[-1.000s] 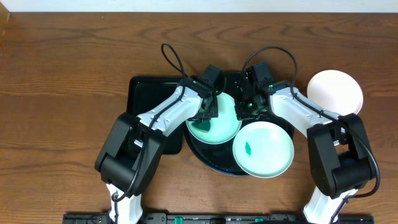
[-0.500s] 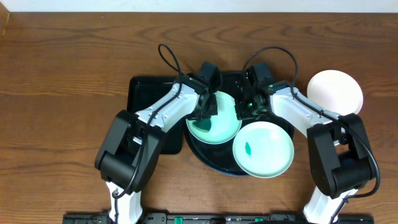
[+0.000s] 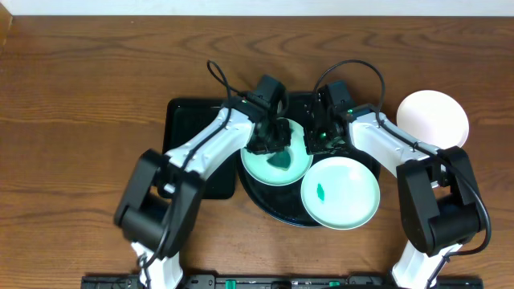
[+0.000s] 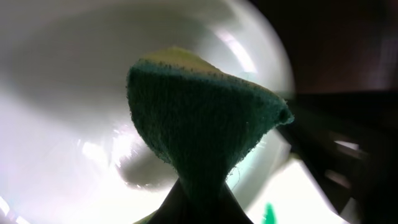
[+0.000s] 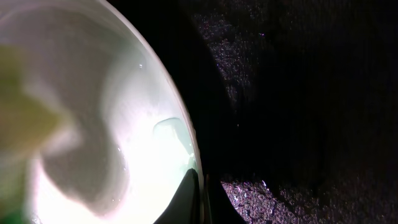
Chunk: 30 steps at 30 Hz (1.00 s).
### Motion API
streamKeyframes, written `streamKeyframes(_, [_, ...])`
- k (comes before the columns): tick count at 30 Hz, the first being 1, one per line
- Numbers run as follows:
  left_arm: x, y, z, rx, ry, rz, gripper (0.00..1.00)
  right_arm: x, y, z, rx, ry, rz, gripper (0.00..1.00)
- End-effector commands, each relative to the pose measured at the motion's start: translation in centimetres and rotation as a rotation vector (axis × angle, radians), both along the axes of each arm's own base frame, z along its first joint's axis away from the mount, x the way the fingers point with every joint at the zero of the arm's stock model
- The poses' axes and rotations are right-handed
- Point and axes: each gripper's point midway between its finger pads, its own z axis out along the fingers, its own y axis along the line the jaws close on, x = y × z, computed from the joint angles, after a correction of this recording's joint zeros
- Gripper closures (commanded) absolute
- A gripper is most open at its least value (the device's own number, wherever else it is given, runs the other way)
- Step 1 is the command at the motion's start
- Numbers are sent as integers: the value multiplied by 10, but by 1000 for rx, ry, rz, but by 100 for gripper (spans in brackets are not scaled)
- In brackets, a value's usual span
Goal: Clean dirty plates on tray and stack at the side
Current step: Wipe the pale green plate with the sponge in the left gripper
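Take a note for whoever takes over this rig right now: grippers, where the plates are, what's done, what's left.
Left gripper: shut on green sponge, over rear mint plate on the tray.
Right gripper: shut on that plate's rim.
Front mint plate: on tray, green smear in the middle.
White plate: on table right of tray, looks clean.
Left: finish rear plate, clean front one, stack both with the white.

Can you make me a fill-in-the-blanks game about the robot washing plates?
The left end effector holds a green ____ over the back mint plate.
The right end effector grips that plate's ____.
The white plate sits on the ____, off the tray.
The front mint plate has a ____ smear.
Missing words: sponge, rim, table, green.
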Motion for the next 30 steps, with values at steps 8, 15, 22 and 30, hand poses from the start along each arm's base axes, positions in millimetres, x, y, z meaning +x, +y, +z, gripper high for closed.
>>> streamKeyframes(8, [17, 47, 21, 222, -146, 94, 92, 0, 7, 1, 19, 0, 13, 99])
streamKeyframes(15, [19, 66, -4, 344, -134, 113, 93, 1, 7, 1, 19, 0, 13, 99])
streamKeyframes(22, [18, 67, -32, 376, -89, 103, 93, 1, 7, 1, 19, 0, 13, 99])
streamKeyframes(30, [15, 68, -42, 399, -71, 95, 92, 1, 7, 1, 19, 0, 13, 99])
